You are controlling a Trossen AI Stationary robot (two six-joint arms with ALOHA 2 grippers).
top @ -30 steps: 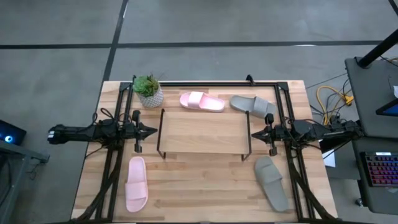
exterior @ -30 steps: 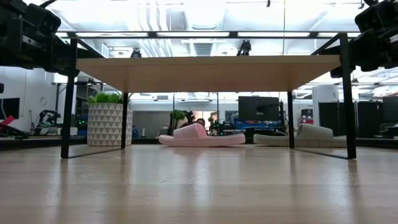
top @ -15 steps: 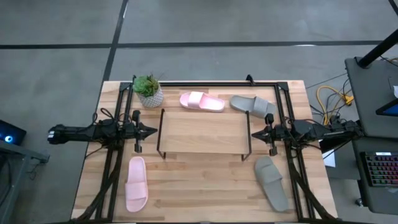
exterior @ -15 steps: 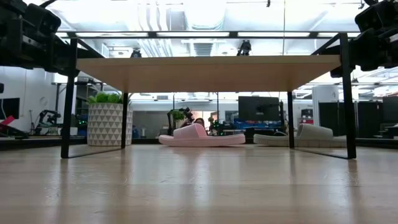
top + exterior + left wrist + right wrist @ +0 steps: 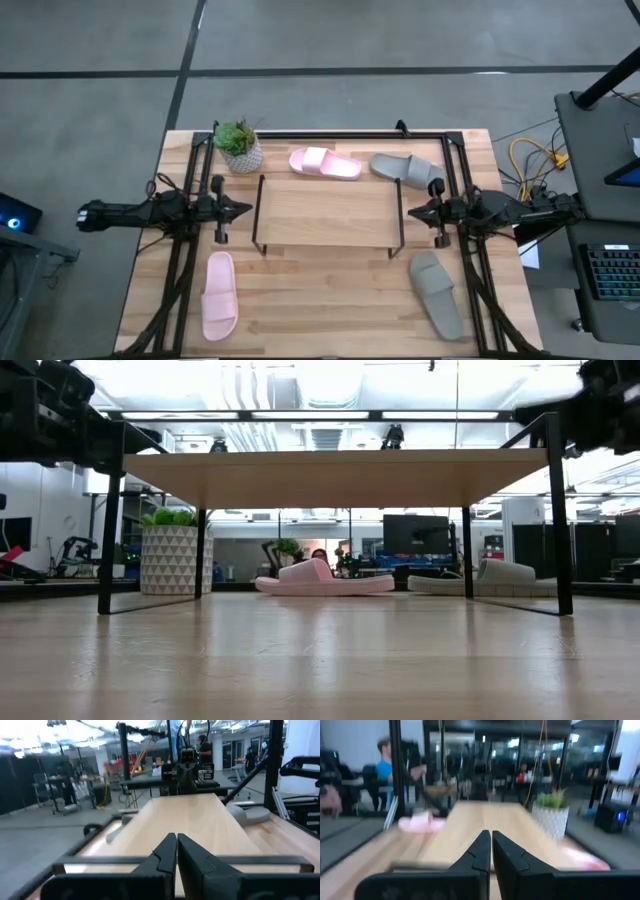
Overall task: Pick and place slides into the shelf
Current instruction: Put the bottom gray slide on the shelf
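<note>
Shelf [image 5: 325, 212] sits mid-desk [image 5: 330, 310], its wooden board bare on top, and in the low view nothing lies under it either. All four slides are out on the desk, none in the shelf.

Pink slide no. 1 [image 5: 325, 163] lies just behind the shelf, toward its left half. Grey slide no. 1 [image 5: 406, 168] is beside it, near the back right corner of the shelf. Pink slide no. 2 [image 5: 219, 294] is at front left, well apart from the shelf, lying lengthwise. Grey slide no. 2 [image 5: 437, 293] is at front right, tilted a bit, near the shelf's front right leg.

Only other container is the plant pot [image 5: 244, 157], white w/ a triangle pattern, holding a small green plant [image 5: 235, 134]; it stands at the back left, just beside the shelf's rear left corner.

Left pincer [image 5: 244, 211] hangs at the shelf's left end, fingers [image 5: 167, 852] pressed together, gripping nothing. Right pincer [image 5: 412, 212] is at the shelf's right end, likewise closed and empty, pointing in at the board. Both are level w/ the shelf top, facing each other across it.

A person in a blue top [image 5: 384, 764] shows in the room beyond, blurred.
</note>
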